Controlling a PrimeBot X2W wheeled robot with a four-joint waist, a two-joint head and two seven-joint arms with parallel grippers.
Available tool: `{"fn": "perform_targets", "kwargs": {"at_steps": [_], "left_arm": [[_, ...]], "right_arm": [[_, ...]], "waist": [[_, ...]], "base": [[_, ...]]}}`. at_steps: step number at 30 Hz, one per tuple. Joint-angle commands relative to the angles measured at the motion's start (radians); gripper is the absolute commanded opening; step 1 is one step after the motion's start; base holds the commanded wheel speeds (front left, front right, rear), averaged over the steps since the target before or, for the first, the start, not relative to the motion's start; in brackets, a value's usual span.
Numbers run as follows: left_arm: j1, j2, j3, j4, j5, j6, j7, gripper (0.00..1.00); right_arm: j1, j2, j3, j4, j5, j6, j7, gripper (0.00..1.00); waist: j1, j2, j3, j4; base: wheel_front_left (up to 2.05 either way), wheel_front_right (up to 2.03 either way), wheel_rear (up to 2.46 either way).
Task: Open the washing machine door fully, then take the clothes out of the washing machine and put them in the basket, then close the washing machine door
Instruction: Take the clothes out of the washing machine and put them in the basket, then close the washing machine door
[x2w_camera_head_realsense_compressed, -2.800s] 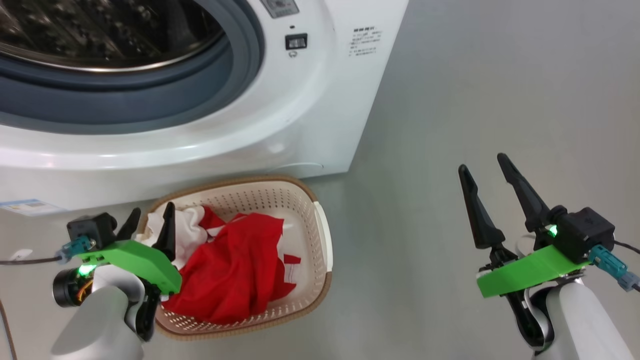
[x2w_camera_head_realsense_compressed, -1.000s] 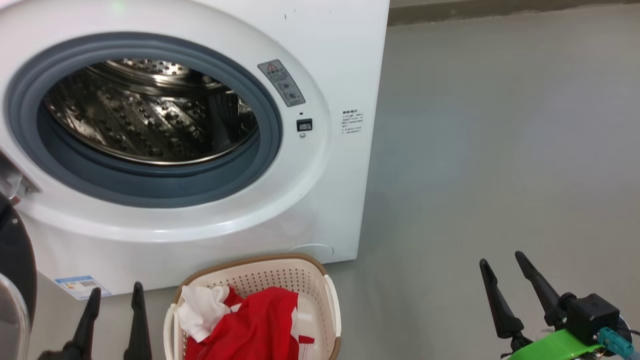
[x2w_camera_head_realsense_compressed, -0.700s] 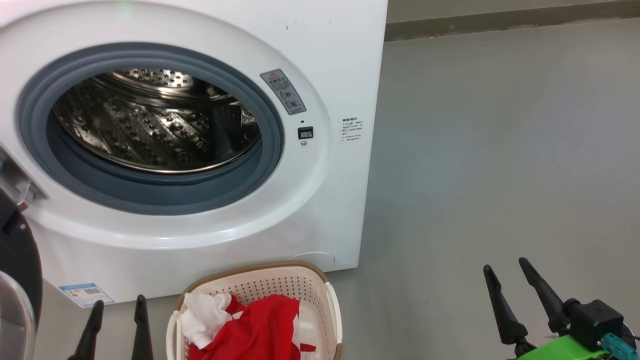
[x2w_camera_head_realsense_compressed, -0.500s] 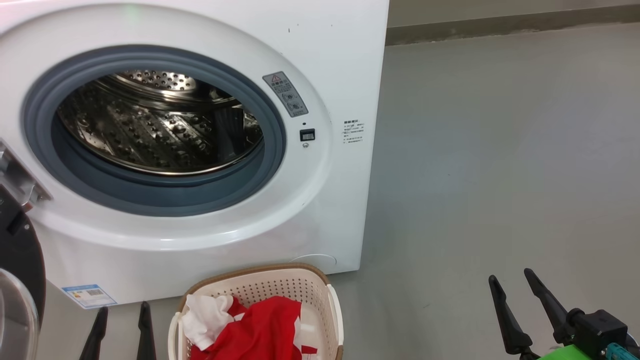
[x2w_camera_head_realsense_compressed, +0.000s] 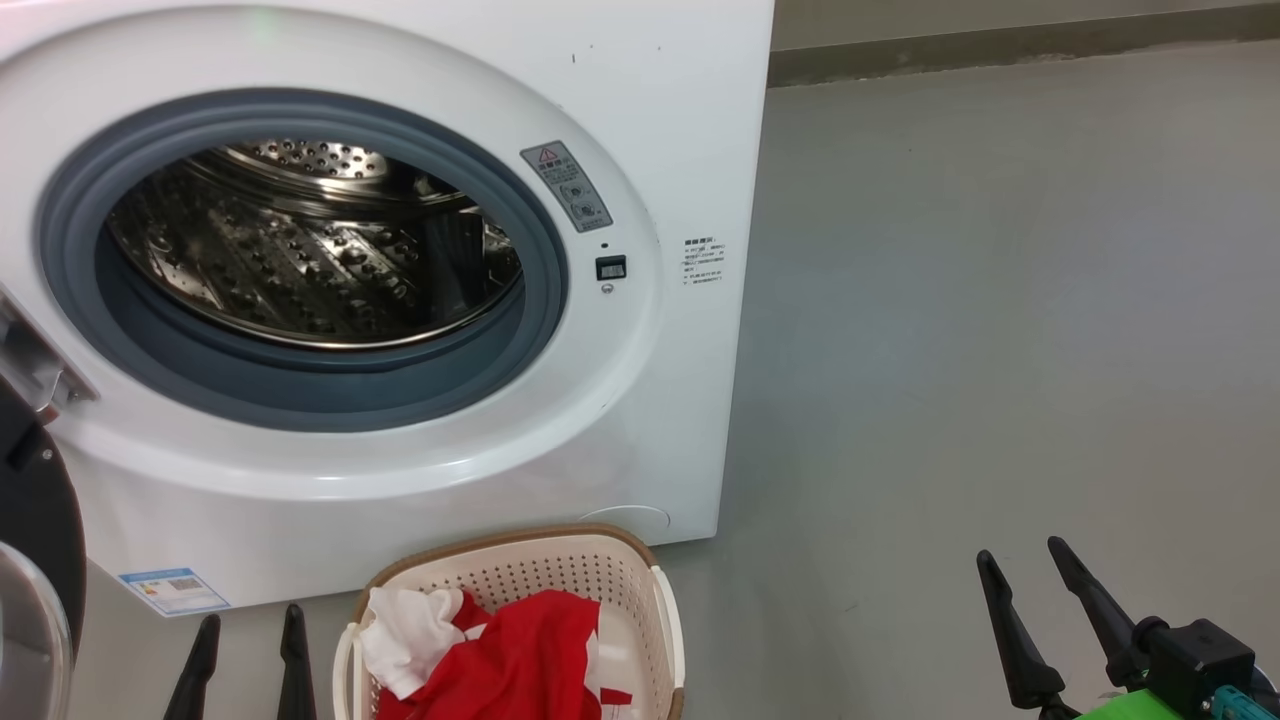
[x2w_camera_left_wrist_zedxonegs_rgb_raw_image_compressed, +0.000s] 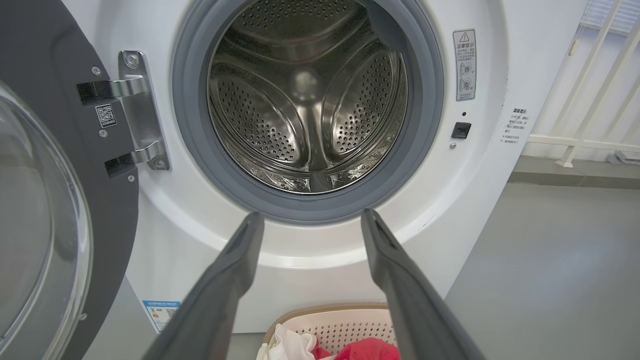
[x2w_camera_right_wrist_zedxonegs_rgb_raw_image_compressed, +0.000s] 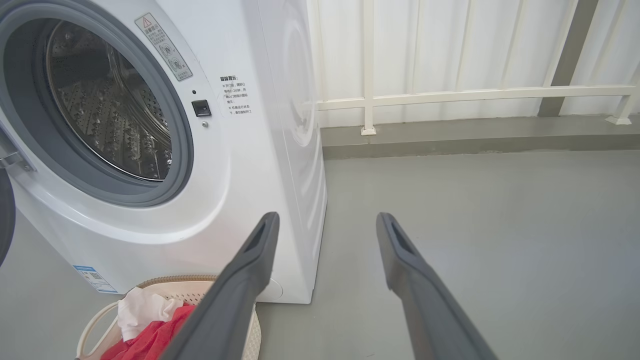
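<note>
Head camera looks down from behind the fingers (x2w_camera_head_realsense_compressed: 1010, 640); both wrist cameras sight low along theirs — all share the washing machine (x2w_camera_head_realsense_compressed: 650, 120) and basket (x2w_camera_head_realsense_compressed: 545, 585) ahead.

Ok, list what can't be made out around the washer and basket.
Basket: near half cut off by the head view's bottom edge; floor covered by the clothes.
Washing machine door: cut off by the left edge in head and left wrist views.
Drum, near floor: behind the gasket in left wrist view.
Warning label print: too small, head view.
</note>
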Motion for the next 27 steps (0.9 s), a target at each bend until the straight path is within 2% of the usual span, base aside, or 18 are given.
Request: {"fn": "perform_targets", "kwargs": {"at_steps": [1,12,27], "left_arm": [[-0.023,0.012,0.029,-0.020,-0.001,0.005,-0.009,1.00],[-0.027,0.012,0.027,-0.018,0.006,0.012,-0.009,1.00],[-0.029,0.012,0.031,-0.025,0.004,0.017,-0.009,1.00]], "right_arm": [[-0.011,-0.019,0.020,-0.027,0.015,0.002,-0.005,1.00],[-0.012,-0.016,0.022,-0.030,0.016,0.002,-0.005,1.00],[-0.015,-0.018,0.020,-0.034,0.018,0.002,-0.005,1.00]], "waist": [[0.0000,0.0000,0.001,0.001],[0.0000,0.0000,0.002,0.006],[0.0000,0.0000,0.009,0.010]], "base": [[0.00,0.00,0.00],[-0.19,0.19,0.00],[-1.20,1.18,0.02]]}}
